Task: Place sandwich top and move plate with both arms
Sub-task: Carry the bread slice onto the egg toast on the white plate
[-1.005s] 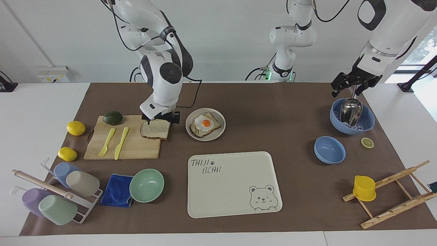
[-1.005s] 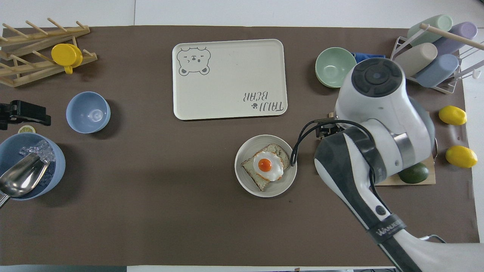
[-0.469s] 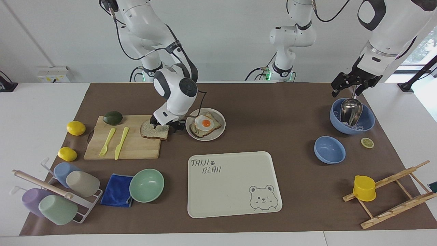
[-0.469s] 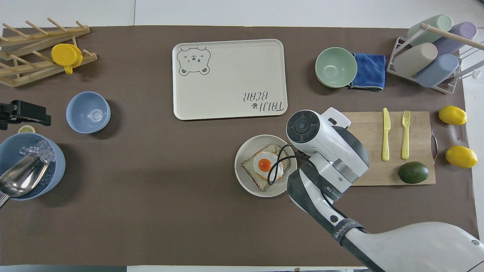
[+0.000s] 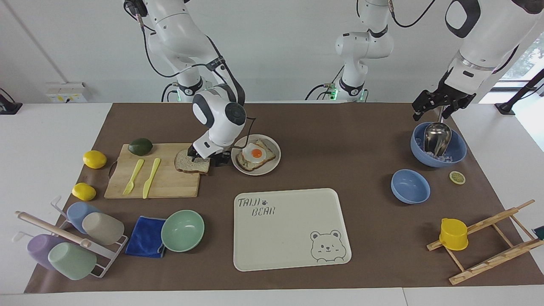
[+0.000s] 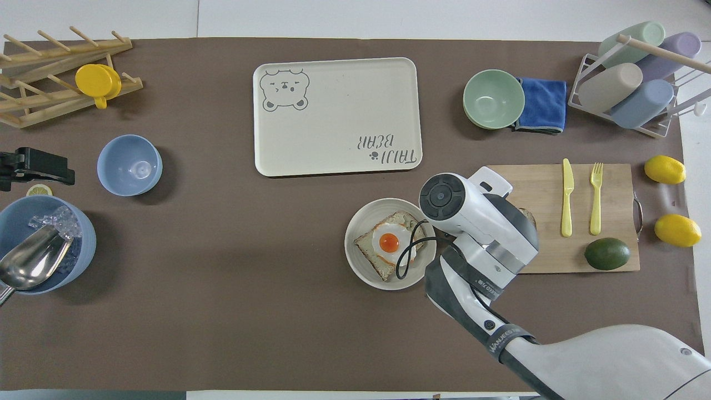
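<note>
Step in hand, as judged: pickup of the square slice of pale speckled bread with brown crust (image 5: 192, 162), which lies flat on the pale wooden cutting board (image 5: 157, 178), at the board's corner beside the small round off-white plate (image 5: 272, 149). The plate carries a toast slice with a fried egg (image 5: 256, 153) and sits nearer the robots than the rectangular cream bear-print tray (image 5: 293, 250).

The right arm's black gripper (image 5: 204, 158) is seen down at the bread's edge on the plate side, apparently touching it. Finger opening cannot be told. The bread is not yet lifted.

For a clean grasp:
- The crust edge should be pinched lightly; soft bread is likely to crush or tear.
- A straight lift is advised before any travel toward the plate, so the board corner is cleared.
- The top should be squared over the egg and lowered flat.

The left arm's gripper (image 5: 442, 102) waits over the blue bowl with ice and a metal scoop (image 5: 457, 148); its fingers are fully open.

View differences:
- Facing view: gripper-to-bread contact and bread outline are shown.
- Overhead view: bread is almost wholly hidden under the right arm's wrist; plate-to-board spacing is shown plainly, with the plate (image 6: 361, 265) just beside the board (image 6: 616, 183).
</note>
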`<move>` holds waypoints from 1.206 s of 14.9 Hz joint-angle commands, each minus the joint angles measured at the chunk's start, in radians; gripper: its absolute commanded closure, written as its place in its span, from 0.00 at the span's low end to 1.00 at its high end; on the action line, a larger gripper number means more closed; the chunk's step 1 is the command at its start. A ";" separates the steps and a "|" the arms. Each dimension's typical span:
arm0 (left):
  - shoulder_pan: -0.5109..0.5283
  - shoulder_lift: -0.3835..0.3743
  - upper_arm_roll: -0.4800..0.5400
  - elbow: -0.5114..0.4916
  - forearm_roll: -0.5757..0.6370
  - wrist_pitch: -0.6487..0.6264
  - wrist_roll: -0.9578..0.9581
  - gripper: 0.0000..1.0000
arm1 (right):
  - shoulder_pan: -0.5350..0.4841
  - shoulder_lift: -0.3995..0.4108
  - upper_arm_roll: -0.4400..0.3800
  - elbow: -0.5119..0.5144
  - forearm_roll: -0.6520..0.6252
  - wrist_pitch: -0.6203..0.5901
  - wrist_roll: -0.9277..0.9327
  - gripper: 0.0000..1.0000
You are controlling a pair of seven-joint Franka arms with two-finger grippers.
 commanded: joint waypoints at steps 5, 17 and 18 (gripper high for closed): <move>-0.006 -0.007 0.007 0.005 0.015 -0.019 0.001 0.00 | -0.018 -0.017 0.011 -0.050 -0.064 0.012 0.019 0.43; -0.014 -0.009 0.007 0.001 0.015 -0.017 -0.002 0.00 | 0.135 0.032 0.039 0.282 0.073 -0.264 0.001 1.00; -0.012 -0.009 0.007 0.001 0.015 -0.018 -0.002 0.00 | 0.167 0.050 0.039 0.325 0.099 -0.275 0.004 1.00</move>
